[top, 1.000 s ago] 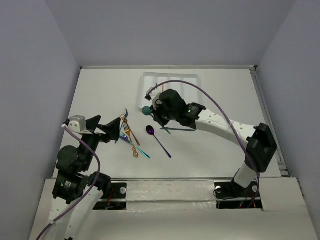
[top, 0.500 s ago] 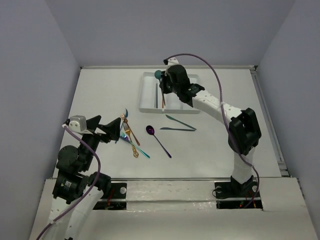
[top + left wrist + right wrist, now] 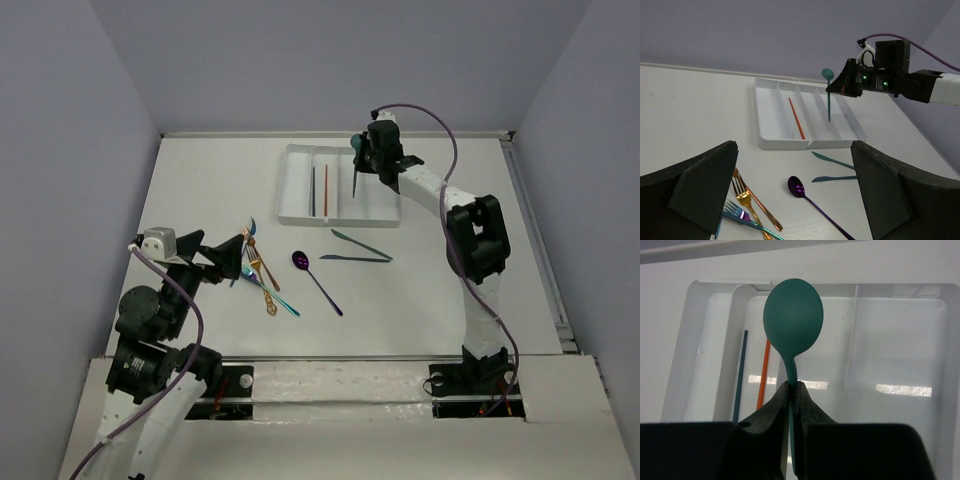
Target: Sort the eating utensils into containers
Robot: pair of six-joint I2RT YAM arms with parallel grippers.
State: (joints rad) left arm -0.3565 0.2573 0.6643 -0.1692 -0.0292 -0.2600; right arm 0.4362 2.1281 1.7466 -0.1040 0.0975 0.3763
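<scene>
– Right gripper [image 3: 791,385], what state is it in?
– Pressed together on the teal spoon [image 3: 793,315], pinching the thin neck just under the bowl. The spoon stands upright, bowl at 12 o'clock and handle hanging to 6.
– And where is that over the table?
– Seen from above, it hovers at the 12 o'clock end of the table, over the white tray [image 3: 295,195]. The spoon hangs above the tray's 3 o'clock half; I cannot tell which compartment lies under it.
– Anything in the tray?
– An orange stick [image 3: 325,190] and a dark stick [image 3: 312,190] lie lengthwise, side by side, toward its 9 o'clock side.
– What about the other arm?
– The left gripper [image 3: 232,258] sits at the table's 9 o'clock side with its jaws spread wide and nothing between them. Just beside it, at its 3 o'clock, lies a crossed pile of gold, copper and blue forks [image 3: 262,275].
– And the loose pieces?
– A purple spoon [image 3: 316,278] rests near the table's centre, bowl toward 11 o'clock. Two teal knives [image 3: 358,252] lie close together at its 2 o'clock, between it and the tray.
</scene>
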